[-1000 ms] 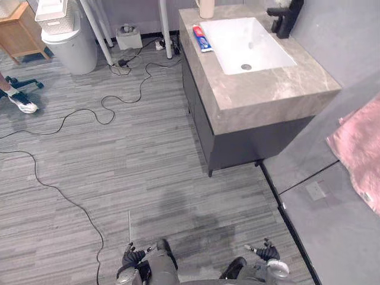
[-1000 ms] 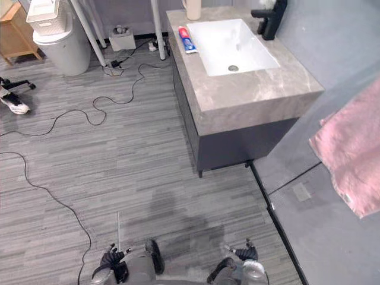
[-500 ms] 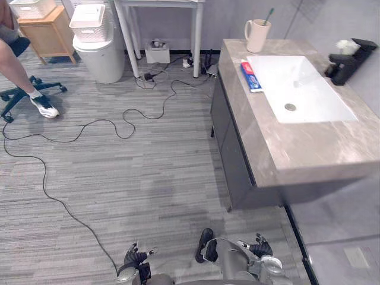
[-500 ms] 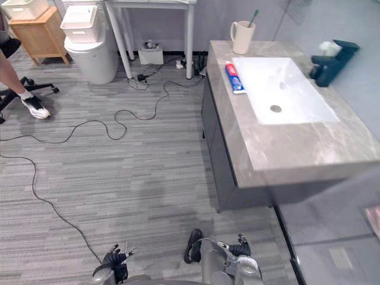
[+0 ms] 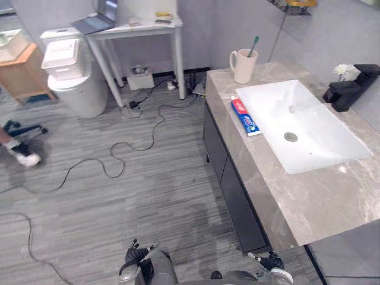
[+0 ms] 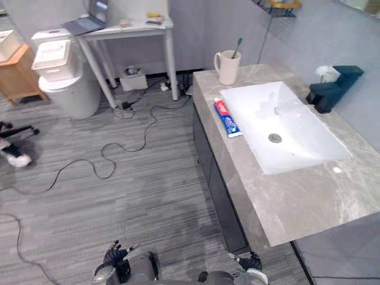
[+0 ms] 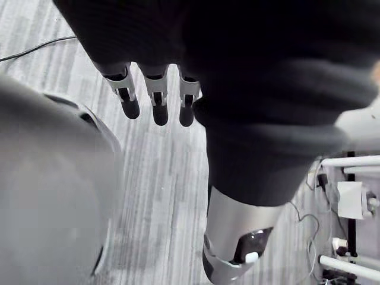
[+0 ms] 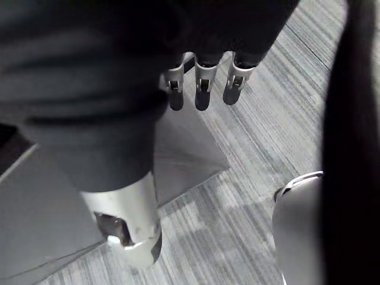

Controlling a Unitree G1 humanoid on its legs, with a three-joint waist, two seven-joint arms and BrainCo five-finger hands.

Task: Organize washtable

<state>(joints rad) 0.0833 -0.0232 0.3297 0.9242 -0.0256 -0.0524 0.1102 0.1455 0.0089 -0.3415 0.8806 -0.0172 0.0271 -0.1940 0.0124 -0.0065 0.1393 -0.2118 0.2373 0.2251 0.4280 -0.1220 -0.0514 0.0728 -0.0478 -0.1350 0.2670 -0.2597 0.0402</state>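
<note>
The washtable [image 5: 309,202] is a grey marble counter with a white sink basin [image 5: 309,133], to my right. A red, white and blue toothpaste tube [image 5: 244,116] lies flat on the counter by the basin's left rim. Behind it at the far corner stands a cream mug [image 5: 241,66] with a green toothbrush [image 5: 254,43] in it. A black faucet [image 5: 347,95] sits on the basin's far side, a small white flower [image 5: 343,71] by it. My left hand [image 5: 133,256] and right hand [image 5: 270,261] hang low over the floor, fingers [image 7: 155,101] and fingers [image 8: 202,89] straight, holding nothing.
A dark cabinet front [image 5: 228,178] runs under the counter. Cables [image 5: 119,160] wind over the grey floor. A white bin [image 5: 74,89] with a basket on top, a white table [image 5: 139,27] and a wooden cabinet [image 5: 18,74] stand at the back left. A person's shoe [image 5: 24,158] is at left.
The camera has swung, so the washtable now shows closer and more from its left front. Both hands still hang low and empty.
</note>
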